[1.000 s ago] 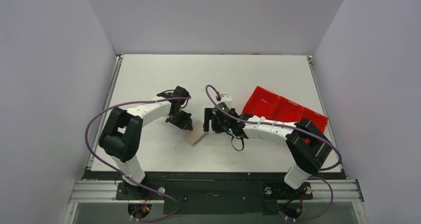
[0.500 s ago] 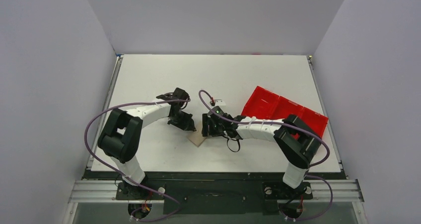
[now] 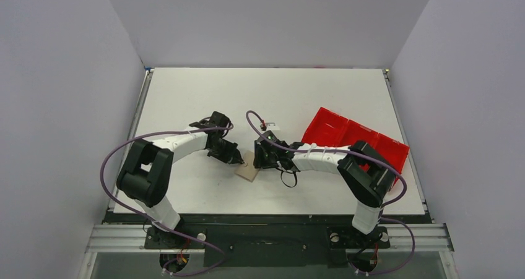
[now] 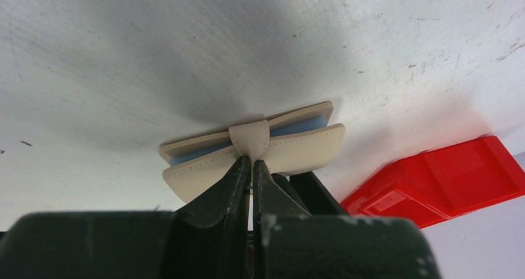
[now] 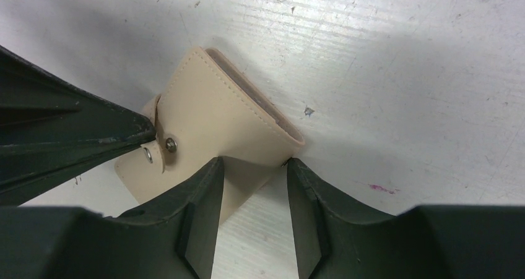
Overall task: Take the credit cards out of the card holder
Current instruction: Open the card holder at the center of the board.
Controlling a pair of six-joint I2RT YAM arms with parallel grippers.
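Shows holder (image 3: 249, 171) mid-bench, nearer the near edge, blue card (image 4: 299, 126) tucked inside. Shows left gripper (image 4: 251, 161) clamped on its strap (image 4: 251, 138). Shows right gripper (image 5: 254, 165) parted astride a corner, grip impossible to tell.

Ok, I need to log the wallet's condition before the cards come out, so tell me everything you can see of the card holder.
The card holder is a small beige, leather-like folding case with stitched edges, on the white table between both arms. A strap with two metal snap studs crosses one edge, and the left gripper pinches that strap. Seen edge-on, its flaps gape slightly, showing a light blue card inside. The right gripper is open, its fingers straddling the holder's right corner.
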